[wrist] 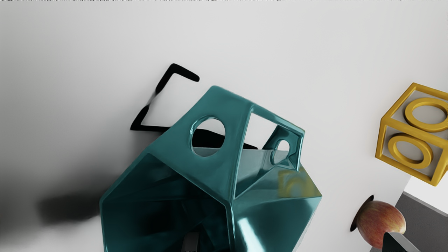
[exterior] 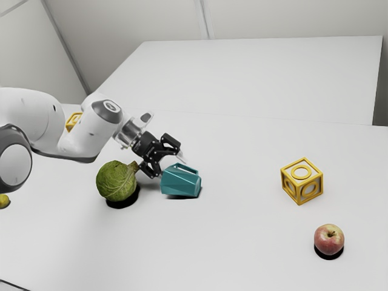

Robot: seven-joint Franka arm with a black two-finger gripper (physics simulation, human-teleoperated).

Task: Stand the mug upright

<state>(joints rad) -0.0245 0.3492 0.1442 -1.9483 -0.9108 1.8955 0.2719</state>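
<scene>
The gripper (exterior: 171, 165) stands at the exterior view's left of the teal mug (exterior: 181, 183), its fingers apart and close to the mug's near end. The mug lies on its side on the table, handle uppermost and mouth toward my hand. In the wrist view, the gripper (wrist: 294, 241) is open around one side of the mug (wrist: 276, 217): one fingertip (wrist: 190, 242) appears against the dark mouth, the other (wrist: 397, 242) beyond the outer wall. Contact with the mug cannot be told.
A green cabbage (exterior: 117, 181) sits beside the gripper, at the exterior view's left of the mug. Toward that view's right are a yellow-framed block (exterior: 302, 181) and an apple (exterior: 329, 239) on the white table (exterior: 242, 242). Another yellow block (exterior: 73, 120) is behind the arm.
</scene>
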